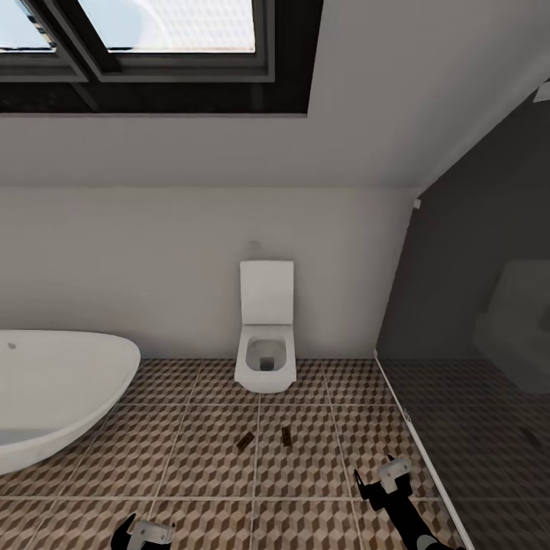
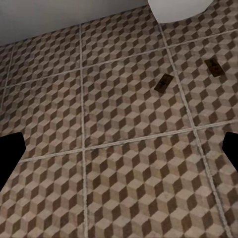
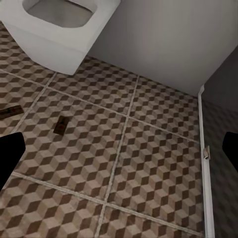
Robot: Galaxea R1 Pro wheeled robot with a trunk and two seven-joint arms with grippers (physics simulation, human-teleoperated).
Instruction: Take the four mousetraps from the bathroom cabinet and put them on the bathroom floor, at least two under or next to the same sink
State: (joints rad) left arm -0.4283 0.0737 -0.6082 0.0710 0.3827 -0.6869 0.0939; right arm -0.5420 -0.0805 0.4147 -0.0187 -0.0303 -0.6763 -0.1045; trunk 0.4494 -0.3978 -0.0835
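Two mousetraps lie flat on the cube-patterned bathroom floor [image 1: 191, 458] in front of the toilet: one [image 1: 246, 440] angled, the other [image 1: 287, 436] just to its right. The left wrist view shows the pair [image 2: 163, 83] [image 2: 213, 68] ahead of my left gripper [image 2: 119, 153]. In the right wrist view they [image 3: 60, 125] [image 3: 10, 111] lie ahead of my right gripper [image 3: 119, 153]. Both grippers [image 1: 143, 531] [image 1: 391, 473] hang high over the tiles, open and empty, well short of the traps. The cabinet and the sink are out of view.
A white square toilet [image 1: 266, 359] stands against the back wall. A white oval bathtub [image 1: 53, 389] fills the left side. A dark glass shower screen [image 1: 473, 344] with a white floor rail [image 1: 428, 466] closes off the right.
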